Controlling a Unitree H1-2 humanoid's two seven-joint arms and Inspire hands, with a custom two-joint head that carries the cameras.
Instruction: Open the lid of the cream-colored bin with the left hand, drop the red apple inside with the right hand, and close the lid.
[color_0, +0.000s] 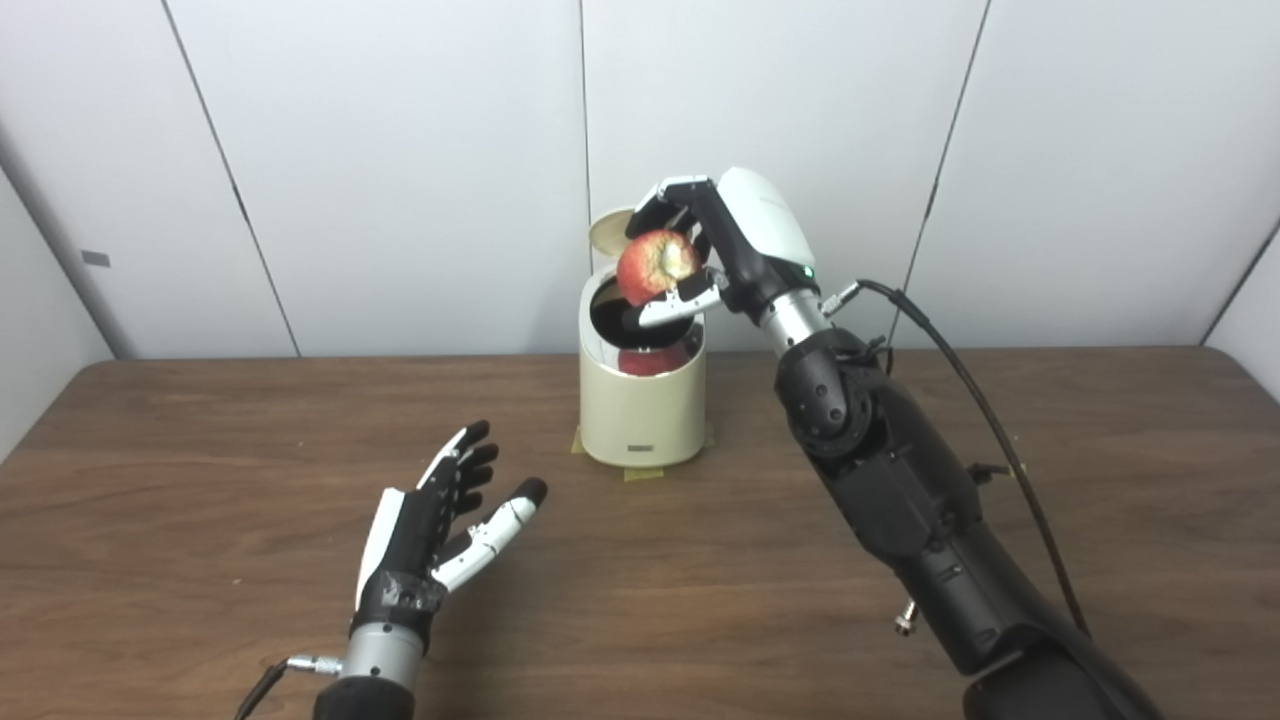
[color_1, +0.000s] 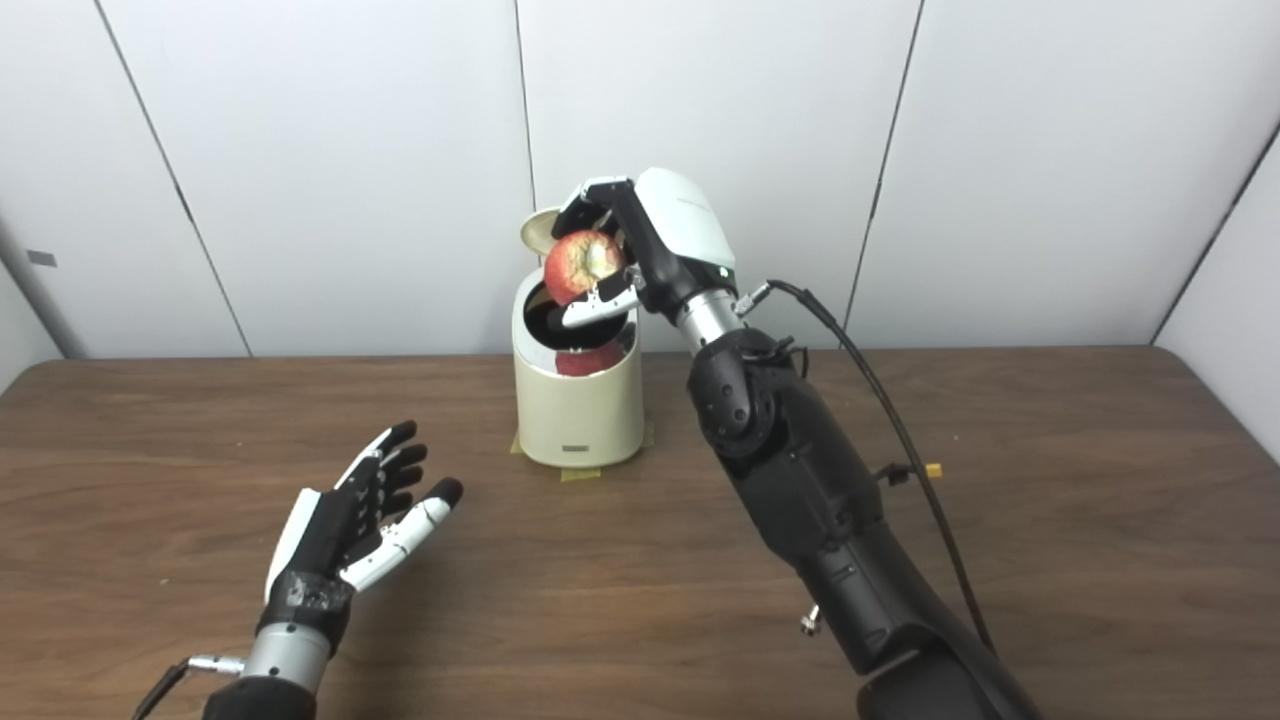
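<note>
While its fingers and thumb clasp the round red apple (color_0: 655, 265), the right hand (color_0: 712, 245) hangs directly above the open mouth of the cream-colored cylindrical bin (color_0: 642, 405), the fruit's pale, yellowish stem end turned toward the cameras. The apple sits just over the bin's dark rim, not yet inside, and a red reflection of it shows on the glossy inner wall below. The bin's round lid (color_0: 608, 232) stands tipped up behind the opening, partly hidden by the hand. The right arm slants up from the lower right, a black cable (color_0: 985, 400) looping from the wrist down across the brown wooden table (color_0: 1100, 480). The bin stands at the far middle of the table on small strips of yellowish tape (color_0: 642, 472). Well apart from it, nearer the cameras, the left hand (color_0: 432, 530) hovers over the tabletop with fingers spread, palm turned inward, holding nothing.
</note>
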